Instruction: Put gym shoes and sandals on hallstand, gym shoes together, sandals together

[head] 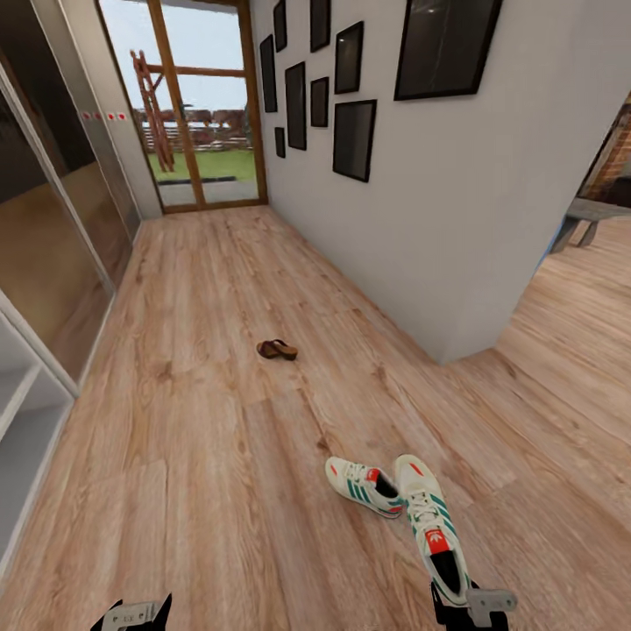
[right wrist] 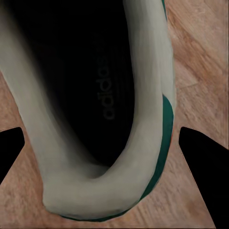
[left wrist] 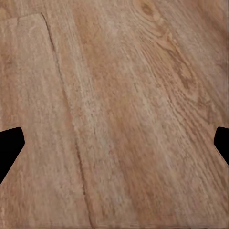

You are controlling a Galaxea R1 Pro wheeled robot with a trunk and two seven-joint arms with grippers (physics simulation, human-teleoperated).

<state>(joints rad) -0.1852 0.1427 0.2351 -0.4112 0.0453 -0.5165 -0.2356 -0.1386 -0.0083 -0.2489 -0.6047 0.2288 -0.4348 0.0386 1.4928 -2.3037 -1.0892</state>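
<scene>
floor: runs from the robot up to the door at the far end
shoes: both near the robot, right of centre. Left shoe lies crosswise, its heel end touching or nearly touching the right shoe, which points away from the robot
sandal: on its own mid-corridor, well beyond the shoes and a bit left of them
rack: along the left edge, well apart from all the footwear
right wall: frames hang on it, and it ends at a corner just beyond the shoes
right gripper: right over the right shoe's heel, a finger on each side
left gripper: over bare floor, near left
</scene>
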